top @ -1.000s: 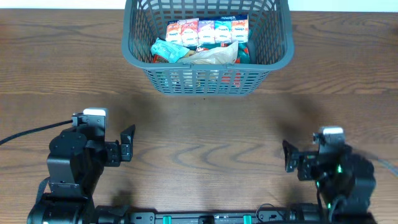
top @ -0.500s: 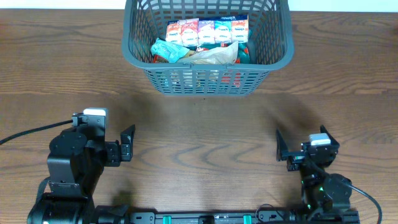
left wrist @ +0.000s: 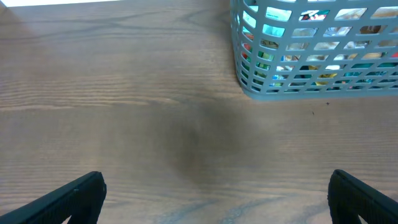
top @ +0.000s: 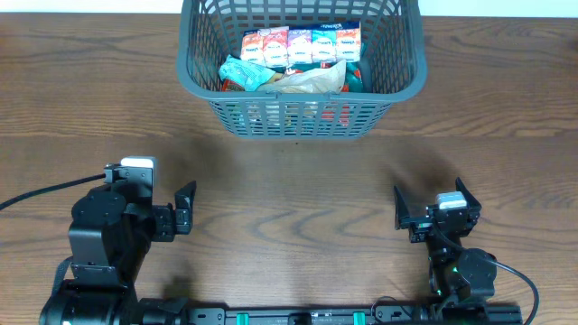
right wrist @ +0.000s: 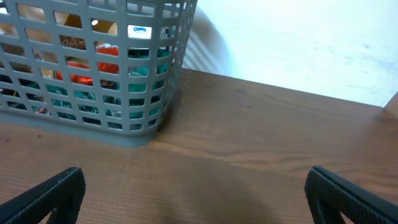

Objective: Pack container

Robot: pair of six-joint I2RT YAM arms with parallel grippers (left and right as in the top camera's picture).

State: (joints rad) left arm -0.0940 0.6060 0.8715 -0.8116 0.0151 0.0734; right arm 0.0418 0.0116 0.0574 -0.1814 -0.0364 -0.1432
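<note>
our left gripper (left wrist: 214, 196) and right gripper (right wrist: 199, 199) gape wide and empty, well apart from the container (top: 298, 117), on its near side. it holds heaped packets (top: 302, 45); we think a careless reach could shove it.

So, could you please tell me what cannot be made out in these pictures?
- Container: far rim cut off by the overhead view's top edge.
- Whatever lies under the top packets: covered overhead; through the lattice, wrist views show only colour scraps.
- Packet print: too small to read.
- Left claw and right claw: wrist views crop all but the fingertips.
</note>
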